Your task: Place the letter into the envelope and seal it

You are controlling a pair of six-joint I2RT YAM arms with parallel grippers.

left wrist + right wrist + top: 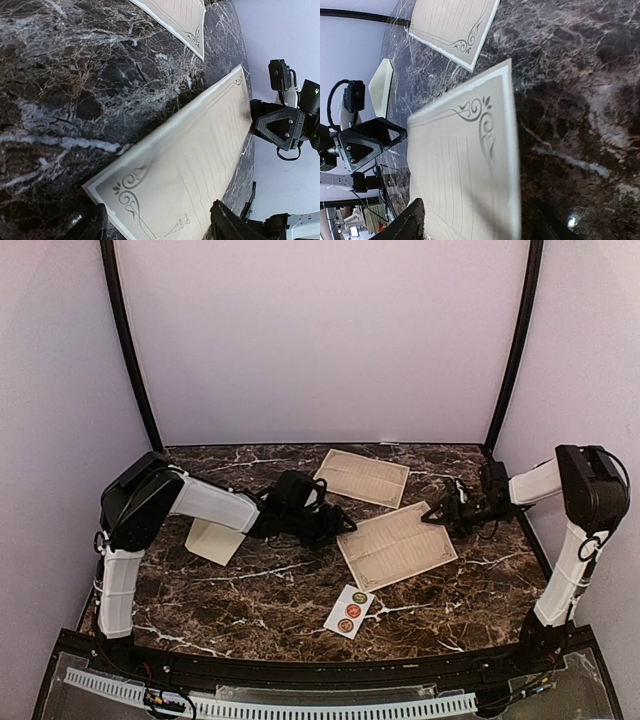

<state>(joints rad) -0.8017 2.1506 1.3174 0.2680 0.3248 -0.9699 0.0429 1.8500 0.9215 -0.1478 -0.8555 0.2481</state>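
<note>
The envelope (pixel 213 541) lies flat on the worktop (pixel 250 590), well left of the letter (pixel 397 545). My left gripper (pixel 340 528) stands open with its jaws astride the letter's left edge. My right gripper (pixel 433 515) stands open the same way at the letter's right corner, and neither is clamped on the paper.
</note>
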